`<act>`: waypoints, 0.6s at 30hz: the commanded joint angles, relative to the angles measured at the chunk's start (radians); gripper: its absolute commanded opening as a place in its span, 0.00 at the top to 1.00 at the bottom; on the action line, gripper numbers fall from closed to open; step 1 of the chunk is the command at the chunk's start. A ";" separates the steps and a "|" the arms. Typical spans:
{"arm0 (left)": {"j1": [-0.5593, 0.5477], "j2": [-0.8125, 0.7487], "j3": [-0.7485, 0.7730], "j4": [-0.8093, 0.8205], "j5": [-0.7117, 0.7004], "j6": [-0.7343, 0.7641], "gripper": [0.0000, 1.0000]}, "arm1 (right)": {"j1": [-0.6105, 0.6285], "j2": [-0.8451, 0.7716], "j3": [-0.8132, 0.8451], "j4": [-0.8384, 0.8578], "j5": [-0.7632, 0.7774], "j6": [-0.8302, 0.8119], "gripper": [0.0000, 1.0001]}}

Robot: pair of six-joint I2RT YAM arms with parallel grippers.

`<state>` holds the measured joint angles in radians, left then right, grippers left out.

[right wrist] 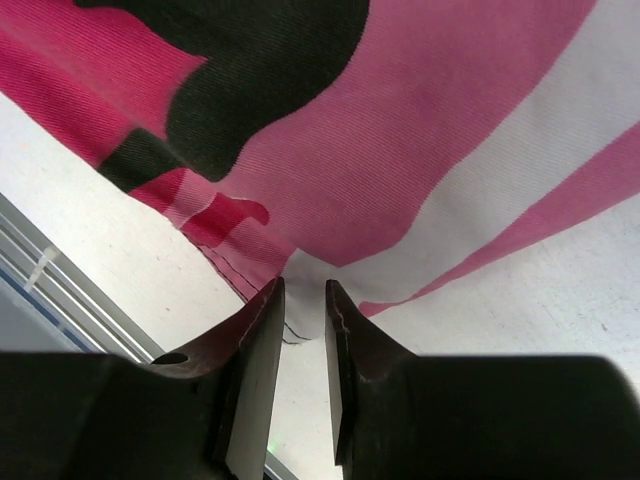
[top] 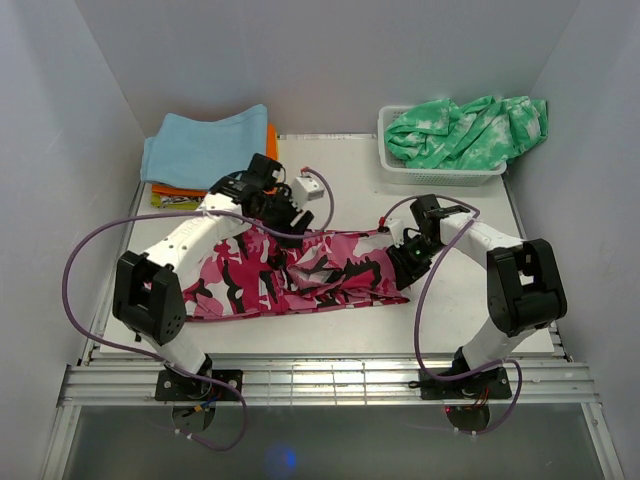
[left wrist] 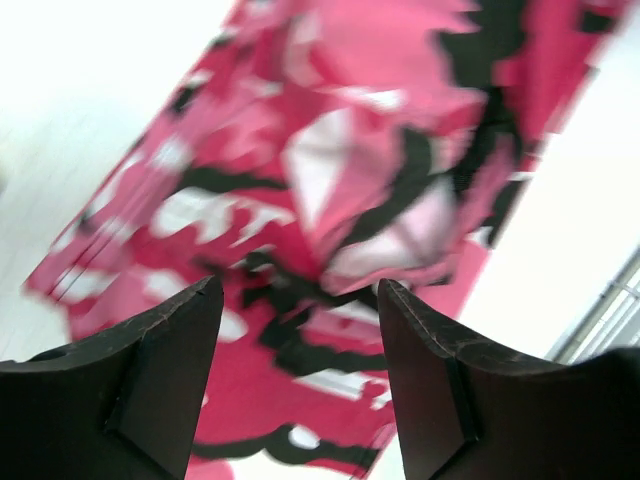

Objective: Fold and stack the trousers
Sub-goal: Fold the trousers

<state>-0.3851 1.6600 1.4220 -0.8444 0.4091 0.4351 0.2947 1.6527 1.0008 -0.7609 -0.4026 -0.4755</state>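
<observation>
Top external view: the trousers (top: 290, 275) lie on the tabletop (top: 450, 305), about midway btw the left and right edges and closer to the near edge than the far one. Long axis runs left edge to right edge, w/ the cloth bunched up around the middle. That's what the next move hangs on imo, since each arm sits over a different part of that axis. Left end effector (top: 287, 216) hangs over the far side of the cloth, a bit left of the middle. Right end effector (top: 405, 258) is at the very right end, so the right arm owns that end and the left arm is nearer for the middle/left part.

Left wrist cam: fingers (left wrist: 150, 380) spread wide, nothing btw them, camo cloth below and ahead, not touching afaict. Pic is blurry tho.

Right wrist cam: jaws nearly together, only a thin slit, and the stitched edge of the trousers runs right into it. Looks like a pinch on the hem.

My guess at the step: carry the right end over toward the left edge to fold. Risk is that thin pinch slipping off.

Folded pile (top: 205, 150) sits at the far-left corner, basket (top: 440, 172) at the far-right.
</observation>
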 commanded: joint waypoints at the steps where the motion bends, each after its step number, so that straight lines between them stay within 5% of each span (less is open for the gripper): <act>1: -0.136 -0.032 -0.057 0.017 -0.013 0.024 0.26 | 0.001 -0.050 0.044 -0.017 -0.056 -0.012 0.71; 8: -0.302 0.020 -0.031 0.131 -0.135 0.105 0.20 | 0.001 -0.062 0.074 -0.058 -0.067 -0.052 0.80; 18: -0.419 0.110 -0.058 0.220 -0.217 0.235 0.16 | 0.001 0.002 0.035 -0.032 -0.119 -0.023 0.73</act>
<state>-0.7757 1.7714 1.3903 -0.6930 0.2443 0.6048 0.2951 1.6299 1.0489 -0.7921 -0.4835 -0.5018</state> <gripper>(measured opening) 0.842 0.268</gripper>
